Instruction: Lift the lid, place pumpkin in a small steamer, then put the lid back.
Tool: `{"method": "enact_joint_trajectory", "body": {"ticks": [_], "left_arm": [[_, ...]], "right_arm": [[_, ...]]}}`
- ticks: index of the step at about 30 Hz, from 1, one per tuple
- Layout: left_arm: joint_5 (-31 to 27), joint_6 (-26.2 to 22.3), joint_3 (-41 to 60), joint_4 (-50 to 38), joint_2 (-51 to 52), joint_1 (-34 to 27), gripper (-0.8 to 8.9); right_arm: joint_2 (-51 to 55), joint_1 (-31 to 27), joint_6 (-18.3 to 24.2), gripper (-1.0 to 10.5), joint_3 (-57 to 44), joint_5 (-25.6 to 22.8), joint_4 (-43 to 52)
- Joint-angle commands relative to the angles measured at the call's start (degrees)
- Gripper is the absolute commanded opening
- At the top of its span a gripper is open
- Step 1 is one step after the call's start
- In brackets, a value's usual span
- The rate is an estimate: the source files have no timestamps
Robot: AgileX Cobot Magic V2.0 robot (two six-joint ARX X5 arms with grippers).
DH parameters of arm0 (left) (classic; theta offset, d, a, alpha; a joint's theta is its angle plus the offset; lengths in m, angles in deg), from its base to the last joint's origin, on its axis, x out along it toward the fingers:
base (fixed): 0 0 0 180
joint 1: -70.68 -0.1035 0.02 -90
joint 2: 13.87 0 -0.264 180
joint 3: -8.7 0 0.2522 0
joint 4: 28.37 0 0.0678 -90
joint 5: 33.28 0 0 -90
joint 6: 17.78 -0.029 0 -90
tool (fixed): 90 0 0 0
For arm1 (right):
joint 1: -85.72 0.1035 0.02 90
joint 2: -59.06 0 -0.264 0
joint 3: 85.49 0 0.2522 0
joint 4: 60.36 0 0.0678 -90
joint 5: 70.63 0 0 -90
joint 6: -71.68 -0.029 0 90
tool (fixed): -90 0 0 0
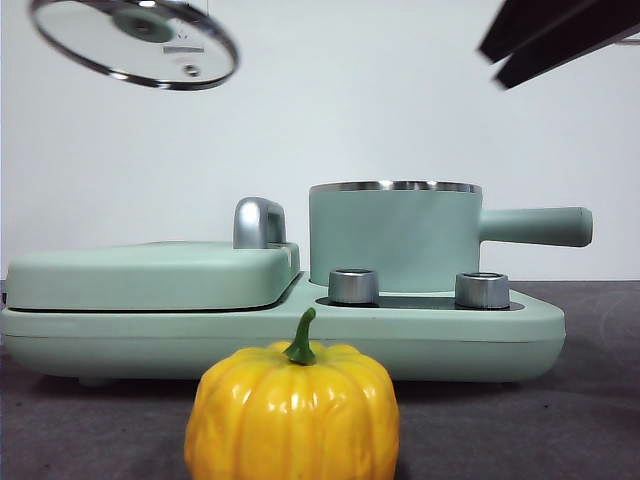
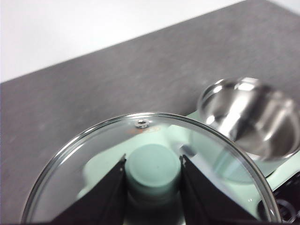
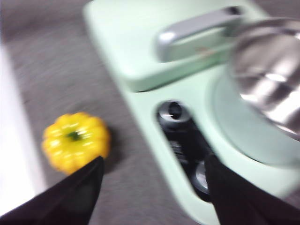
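Left gripper (image 2: 153, 176) clamping the lid (image 1: 134, 44) aloft by its knob, right gripper (image 3: 154, 187) hovering jaws apart, pumpkin (image 1: 292, 410) sitting before the uncovered small steamer (image 1: 395, 236)

Glass lid (image 1: 135, 42) tilted aloft; open mint steamer (image 1: 395, 236) on base; pumpkin (image 1: 292, 412) upright in front.

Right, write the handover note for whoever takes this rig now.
Left gripper: shut on the lid by its knob, held high, off to the side of the pot.
Right gripper: open, empty, above the table well to the right of the pumpkin.
Small steamer: on the base, uncovered, nothing visible inside.
Pumpkin: on the table in front of the base.
Done: lid lifted.
Left: pumpkin into the steamer, then lid back on.
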State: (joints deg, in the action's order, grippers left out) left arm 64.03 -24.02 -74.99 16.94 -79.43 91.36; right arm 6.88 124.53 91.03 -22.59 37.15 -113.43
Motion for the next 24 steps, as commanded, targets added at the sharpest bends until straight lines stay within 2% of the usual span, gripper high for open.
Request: {"method": "enact_joint_trajectory", "body": {"ticks": [1,4,11,24], "left_arm": [[-1.6,-1.2,-0.8,-0.7,1.7,-1.7,0.17],[-1.8,-1.2,-0.8,-0.6,3.6,-3.9,0.17],[-1.8,-1.2,-0.8,3.7,6.5,-8.9,0.17],[-1.7,-2.1,-0.8,4.8,7.2,-11.1,0.17]], "right_arm": [[-3.4,5.4,2.1,4.3,1.2,-1.2,-0.1],[-7.3,10.8,2.2,4.4,1.2,-4.5,0.0],[-15.8,18.3,2.4,4.4,1.2,-5.8,2.4],[-29.2,20.3,2.1,4.9,1.2,-5.7,10.1]]}}
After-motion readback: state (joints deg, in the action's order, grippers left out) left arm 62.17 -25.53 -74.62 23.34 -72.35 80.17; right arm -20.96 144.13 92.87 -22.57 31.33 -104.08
